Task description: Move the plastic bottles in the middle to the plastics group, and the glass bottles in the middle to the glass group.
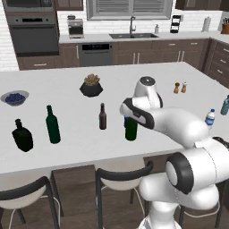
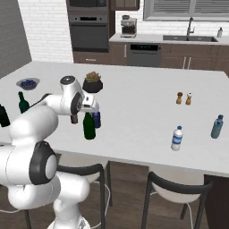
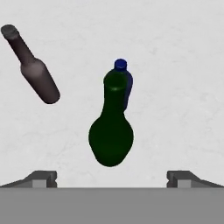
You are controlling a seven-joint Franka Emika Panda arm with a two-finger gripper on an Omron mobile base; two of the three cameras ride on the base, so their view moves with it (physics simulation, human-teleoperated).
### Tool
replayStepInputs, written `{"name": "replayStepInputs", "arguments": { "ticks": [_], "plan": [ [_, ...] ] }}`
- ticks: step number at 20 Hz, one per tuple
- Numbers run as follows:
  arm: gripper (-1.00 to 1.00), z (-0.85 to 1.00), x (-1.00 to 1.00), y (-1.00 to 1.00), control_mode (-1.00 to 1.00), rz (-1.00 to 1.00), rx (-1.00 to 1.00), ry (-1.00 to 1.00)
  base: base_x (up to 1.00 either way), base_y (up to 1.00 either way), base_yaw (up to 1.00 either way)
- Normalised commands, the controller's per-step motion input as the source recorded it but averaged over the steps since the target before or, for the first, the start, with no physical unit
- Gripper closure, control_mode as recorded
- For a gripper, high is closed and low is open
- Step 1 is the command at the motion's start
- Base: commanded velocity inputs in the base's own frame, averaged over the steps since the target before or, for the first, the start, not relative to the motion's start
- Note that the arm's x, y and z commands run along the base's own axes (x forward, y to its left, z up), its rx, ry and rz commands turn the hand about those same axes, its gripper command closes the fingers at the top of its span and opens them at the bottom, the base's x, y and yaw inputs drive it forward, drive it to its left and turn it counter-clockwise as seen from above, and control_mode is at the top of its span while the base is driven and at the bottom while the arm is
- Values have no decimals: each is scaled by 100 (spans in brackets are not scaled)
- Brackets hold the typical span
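Hovering spread-open over the tall, sloping-shouldered dark green glass wine bottle [image 3: 111,135], the pincer [image 3: 111,178] faced something heavy, slick, breakable; its neck at 12 o'clock looked the surest hold.

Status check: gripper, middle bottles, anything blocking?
Gripper open, empty, above tall dark green wine bottle. Stubby dark blue plastic bottle tight behind it. Slim brown bottle stands apart.

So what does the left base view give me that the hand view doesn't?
Left base view alone: the black flask and straight-sided green bottle standing at the left, the water bottle and teal bottle at the right. Hand view alone: the open gripper above the counter, and the dark blue bottle behind the wine bottle. Both show the wine bottle and the brown bottle.
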Motion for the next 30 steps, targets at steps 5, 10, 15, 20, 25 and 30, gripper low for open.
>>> {"name": "replayStepInputs", "arguments": {
  "ticks": [5, 10, 15, 20, 25, 30],
  "plan": [
    [-100, -32, 5, 0, -100, 0, 0, 1, 0, 0, 0],
    [-100, -30, 11, 0, -100, 0, 0, 0, 0, 0, 0],
    [-100, -14, 15, 0, -100, 0, 0, 0, 0, 0, 0],
    [-100, -3, 15, 0, -100, 0, 0, 0, 0, 0, 0],
    [-100, -2, 10, 0, -100, 0, 0, 1, 0, 0, 0],
    [-100, -6, 12, 0, -100, 0, 0, 1, 0, 0, 0]
  ]
}}
